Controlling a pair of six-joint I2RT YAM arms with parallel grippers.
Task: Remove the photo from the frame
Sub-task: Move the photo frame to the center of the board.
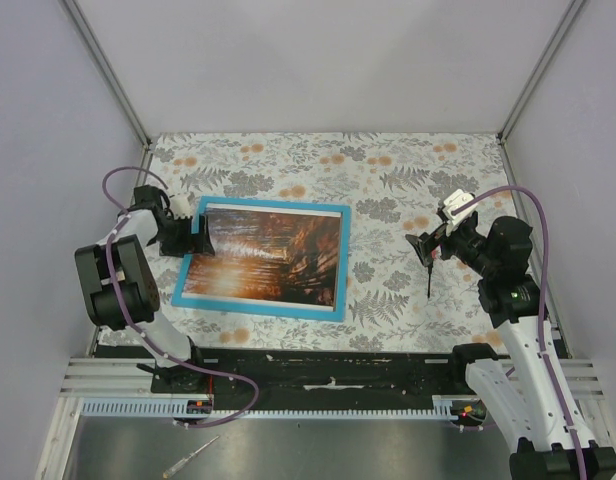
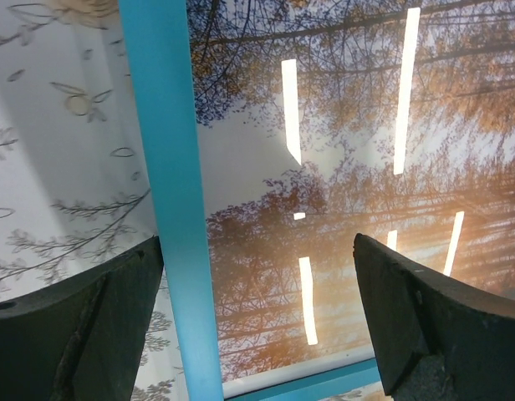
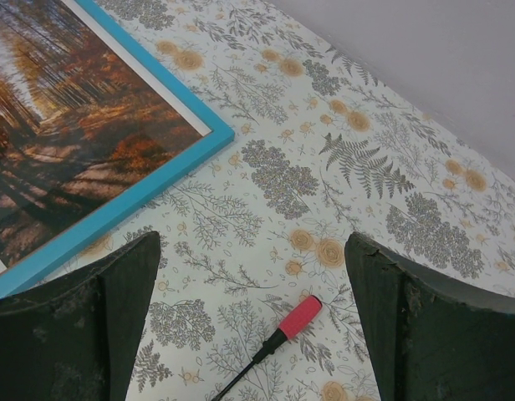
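Large rectangular glossy print of an orange-brown autumn forest [image 1: 273,255], thin white edge, face up inside a thin bright-blue rectangular frame [image 1: 258,308], left of centre on the floral-covered table [image 1: 408,170]. Ceiling lights glare off it as white bars. Left tool [image 1: 198,240]: spread, straddling the frame's left bar. Right tool [image 1: 423,247]: spread, holding nothing, near the right edge above a red-handled screwdriver [image 3: 291,322].

pale grey walls [image 1: 328,60] surround the floral table cover [image 1: 408,180], evenly lit.
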